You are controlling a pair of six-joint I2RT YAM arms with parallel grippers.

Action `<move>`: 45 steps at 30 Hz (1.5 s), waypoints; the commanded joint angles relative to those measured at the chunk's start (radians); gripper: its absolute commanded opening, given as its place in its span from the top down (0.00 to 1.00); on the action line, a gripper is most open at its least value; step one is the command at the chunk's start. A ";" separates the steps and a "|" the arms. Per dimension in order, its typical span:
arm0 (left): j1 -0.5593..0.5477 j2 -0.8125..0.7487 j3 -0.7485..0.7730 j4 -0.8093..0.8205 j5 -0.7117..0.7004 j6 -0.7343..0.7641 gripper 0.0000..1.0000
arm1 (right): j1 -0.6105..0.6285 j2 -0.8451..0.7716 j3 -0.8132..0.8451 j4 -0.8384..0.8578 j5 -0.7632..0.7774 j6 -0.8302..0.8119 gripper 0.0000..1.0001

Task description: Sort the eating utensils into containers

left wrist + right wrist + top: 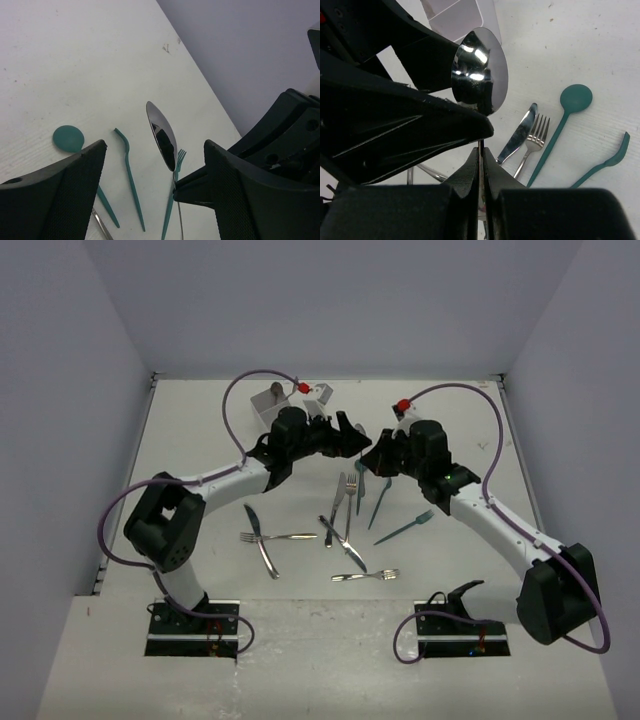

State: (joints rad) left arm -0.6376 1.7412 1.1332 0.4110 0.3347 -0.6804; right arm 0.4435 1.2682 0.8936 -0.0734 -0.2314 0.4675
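Note:
My right gripper (481, 152) is shut on the handle of a silver spoon (480, 70) and holds it above the table, bowl up. My left gripper (155, 147) is open, and the spoon's bowl (161, 135) stands between its wide-apart fingers without touching them. The two grippers meet at the table's middle, left (352, 438) and right (378, 455). The white organiser (275, 400) stands at the back, behind the left arm, and also shows in the right wrist view (465, 17). Other utensils lie on the table below.
A teal spoon (68, 138), teal knife (129, 175) and teal fork (172, 195) lie under the grippers. A silver knife (520, 132) and fork (534, 135) lie beside them. More silver utensils (265, 538) and a fork (365, 576) lie nearer the bases.

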 commanded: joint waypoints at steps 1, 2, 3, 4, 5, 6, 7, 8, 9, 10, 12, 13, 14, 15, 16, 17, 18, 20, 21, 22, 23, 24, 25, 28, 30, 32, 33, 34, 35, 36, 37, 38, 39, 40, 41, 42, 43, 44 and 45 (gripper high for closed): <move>-0.014 0.003 -0.001 0.035 -0.079 -0.033 0.20 | 0.009 -0.024 0.045 0.058 -0.022 0.019 1.00; -0.014 0.006 -0.001 0.037 -0.074 -0.037 0.24 | 0.009 -0.024 0.050 0.060 -0.020 0.020 1.00; -0.014 0.009 -0.001 0.046 -0.062 -0.039 0.33 | 0.011 -0.017 0.054 0.063 -0.022 0.022 1.00; -0.014 0.015 0.002 0.051 -0.050 -0.041 0.39 | 0.012 -0.012 0.059 0.061 -0.014 0.026 1.00; -0.017 0.017 -0.001 0.061 -0.030 -0.042 0.53 | 0.014 -0.007 0.068 0.063 -0.011 0.029 1.00; -0.017 0.020 -0.004 0.075 -0.017 -0.038 0.58 | 0.014 0.005 0.074 0.061 -0.009 0.030 1.00; -0.019 0.021 -0.007 0.084 -0.005 -0.036 0.63 | 0.015 0.011 0.080 0.063 0.001 0.030 1.00; -0.019 0.021 -0.010 0.098 0.013 -0.031 0.75 | 0.015 0.016 0.088 0.066 0.004 0.030 1.00; -0.019 0.020 -0.012 0.104 0.024 -0.021 0.80 | 0.017 0.025 0.091 0.067 0.010 0.031 1.00; -0.020 0.020 -0.012 0.101 0.027 -0.019 0.83 | 0.017 0.029 0.096 0.067 0.020 0.031 1.00; -0.019 0.018 -0.006 0.107 0.044 0.010 0.91 | 0.015 0.042 0.114 0.067 0.024 0.026 1.00; -0.019 0.018 -0.003 0.109 0.053 0.018 0.97 | 0.017 0.049 0.122 0.067 0.021 0.025 1.00; -0.019 0.018 -0.003 0.110 0.056 0.021 1.00 | 0.017 0.051 0.122 0.067 0.021 0.023 1.00; -0.019 0.017 -0.001 0.117 0.058 0.031 1.00 | 0.015 0.054 0.123 0.067 0.021 0.026 1.00; -0.017 0.015 -0.003 0.138 0.076 0.041 1.00 | 0.017 0.056 0.126 0.067 0.020 0.026 1.00; -0.013 0.014 -0.001 0.141 0.078 0.054 1.00 | 0.017 0.056 0.139 0.060 0.023 0.028 1.00; -0.007 0.011 0.008 0.144 0.079 0.102 1.00 | 0.017 0.053 0.145 0.046 0.021 0.029 0.91; 0.041 0.004 0.020 0.149 0.096 0.180 1.00 | 0.015 0.033 0.154 0.015 0.011 0.030 0.38; 0.073 0.001 0.022 0.159 0.099 0.230 1.00 | 0.017 0.022 0.153 0.011 -0.002 0.031 0.27; 0.107 0.001 0.017 0.216 0.137 0.235 1.00 | 0.017 0.008 0.145 0.009 -0.005 0.036 0.11; 0.196 0.009 0.019 0.247 0.171 0.225 1.00 | 0.015 -0.018 0.125 0.007 0.001 0.043 0.01; 0.246 0.030 0.037 0.283 0.222 0.223 1.00 | 0.015 -0.027 0.114 0.007 0.012 0.051 0.01; 0.327 0.040 0.051 0.325 0.274 0.222 1.00 | 0.014 -0.033 0.099 -0.005 0.024 0.051 0.01; 0.426 0.066 0.123 0.367 0.351 0.316 1.00 | 0.006 -0.039 0.067 -0.017 0.070 0.056 0.01; 0.467 0.090 0.199 0.339 0.375 0.430 1.00 | 0.000 -0.033 0.054 -0.017 0.075 0.063 0.01; 0.490 0.119 0.261 0.301 0.400 0.494 1.00 | -0.003 -0.029 0.053 -0.022 0.083 0.068 0.01; 0.498 0.156 0.325 0.243 0.405 0.566 1.00 | -0.006 -0.021 0.053 -0.023 0.089 0.069 0.01; 0.507 0.178 0.356 0.201 0.394 0.605 1.00 | -0.008 -0.021 0.051 -0.026 0.101 0.071 0.01; 0.510 0.220 0.419 0.122 0.386 0.690 1.00 | -0.011 -0.021 0.050 -0.026 0.110 0.075 0.01; 0.512 0.239 0.442 0.103 0.363 0.737 1.00 | -0.012 -0.020 0.048 -0.026 0.116 0.074 0.01; 0.513 0.254 0.453 0.092 0.360 0.764 1.00 | -0.014 -0.018 0.045 -0.031 0.132 0.074 0.01; 0.515 0.267 0.462 0.086 0.354 0.789 1.00 | -0.015 -0.017 0.045 -0.035 0.141 0.076 0.01; 0.516 0.290 0.470 0.078 0.349 0.824 1.00 | -0.019 -0.016 0.045 -0.040 0.148 0.076 0.01; 0.518 0.297 0.471 0.075 0.351 0.837 1.00 | -0.020 -0.012 0.047 -0.057 0.156 0.076 0.01; 0.520 0.307 0.471 0.074 0.352 0.858 1.00 | -0.020 -0.013 0.047 -0.065 0.176 0.074 0.01; 0.520 0.325 0.471 0.065 0.360 0.872 1.00 | -0.023 -0.012 0.047 -0.071 0.185 0.074 0.01; 0.521 0.334 0.471 0.049 0.356 0.893 1.00 | -0.022 -0.013 0.050 -0.092 0.197 0.074 0.01; 0.520 0.349 0.473 0.040 0.356 0.925 1.00 | -0.022 -0.015 0.051 -0.103 0.217 0.077 0.01; 0.520 0.357 0.473 0.013 0.333 0.947 1.00 | -0.023 -0.016 0.048 -0.114 0.221 0.074 0.01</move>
State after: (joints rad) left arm -0.1242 2.0686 1.5757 0.4908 0.6773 0.1272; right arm 0.4248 1.2545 0.9413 -0.1471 -0.0731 0.5339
